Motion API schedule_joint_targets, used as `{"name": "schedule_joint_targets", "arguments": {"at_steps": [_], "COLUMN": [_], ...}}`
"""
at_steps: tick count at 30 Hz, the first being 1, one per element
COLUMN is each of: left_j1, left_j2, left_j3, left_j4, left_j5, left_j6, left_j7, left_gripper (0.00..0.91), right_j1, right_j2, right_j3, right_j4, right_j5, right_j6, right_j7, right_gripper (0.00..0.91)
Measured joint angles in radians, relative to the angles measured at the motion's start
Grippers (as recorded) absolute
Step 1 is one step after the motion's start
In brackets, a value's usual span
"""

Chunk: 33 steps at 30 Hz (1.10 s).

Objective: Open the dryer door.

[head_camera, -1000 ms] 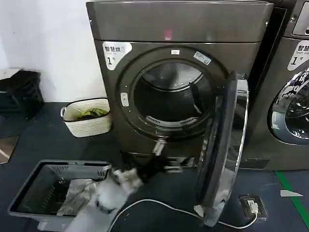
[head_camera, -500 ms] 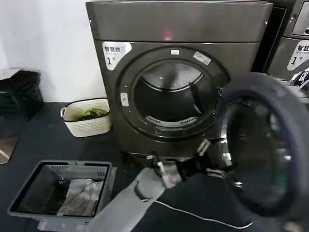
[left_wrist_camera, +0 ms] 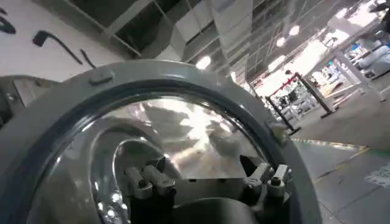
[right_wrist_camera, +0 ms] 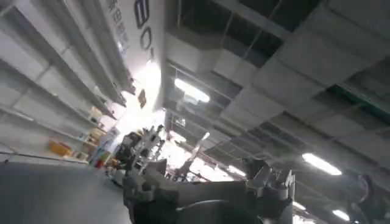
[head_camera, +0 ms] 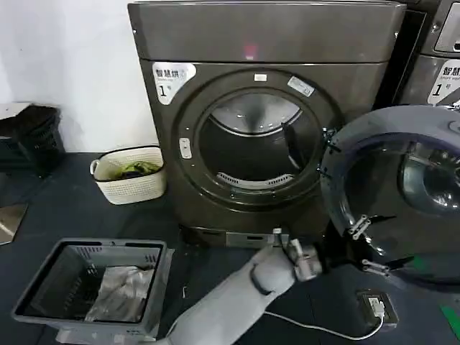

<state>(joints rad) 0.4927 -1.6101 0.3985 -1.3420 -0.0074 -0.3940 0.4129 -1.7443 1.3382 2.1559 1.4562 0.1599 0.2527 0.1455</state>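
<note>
Your left claw (head_camera: 305, 260) sits low beside the dryer door (head_camera: 402, 187), fingers apart, gripping nothing. The door hangs wide open, right of the dryer (head_camera: 266, 115). Careful: it could rebound and knock the claw, or the arm could snag that floor cable (head_camera: 316, 329).

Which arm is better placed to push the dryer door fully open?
The left. The left gripper is low beside the dryer door, facing its inner side in the left wrist view.
</note>
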Motion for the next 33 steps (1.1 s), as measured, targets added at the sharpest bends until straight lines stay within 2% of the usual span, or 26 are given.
{"name": "schedule_joint_targets", "arguments": {"at_steps": [7, 12, 15, 20, 24, 30, 33], "left_j1": [-0.017, -0.016, -0.02, -0.017, 0.006, 0.069, 0.102], "left_j2": [0.001, 0.001, 0.001, 0.001, 0.001, 0.002, 0.094], "left_j3": [-0.023, -0.053, -0.059, -0.064, -0.048, -0.049, -0.065], "left_j4": [0.054, 0.082, 0.093, 0.087, 0.025, -0.165, -0.262], "left_j5": [0.009, 0.0, -0.002, -0.008, -0.041, -0.038, -0.055], "left_j6": [0.064, 0.117, 0.119, 0.144, 0.219, 0.231, 0.246], "left_j7": [-0.034, -0.103, -0.104, -0.103, -0.073, -0.058, -0.058], "left_gripper": [0.907, 0.907, 0.907, 0.907, 0.907, 0.907, 0.907], "right_j1": [-0.015, -0.012, -0.007, -0.002, 0.002, 0.002, 0.001], "right_j2": [-0.024, -0.03, -0.027, -0.031, -0.039, -0.049, -0.063], "right_j3": [0.01, 0.006, 0.001, 0.0, -0.002, -0.023, -0.028], "right_j4": [-0.028, -0.035, -0.037, -0.036, -0.026, -0.017, -0.034], "right_j5": [0.072, 0.036, 0.01, 0.015, 0.022, 0.07, 0.073], "right_j6": [0.0, 0.01, 0.02, 0.026, 0.001, -0.074, -0.109], "right_j7": [0.003, -0.005, -0.006, -0.014, -0.027, -0.044, -0.02], "right_gripper": [0.907, 0.907, 0.907, 0.907, 0.907, 0.907, 0.907]}}
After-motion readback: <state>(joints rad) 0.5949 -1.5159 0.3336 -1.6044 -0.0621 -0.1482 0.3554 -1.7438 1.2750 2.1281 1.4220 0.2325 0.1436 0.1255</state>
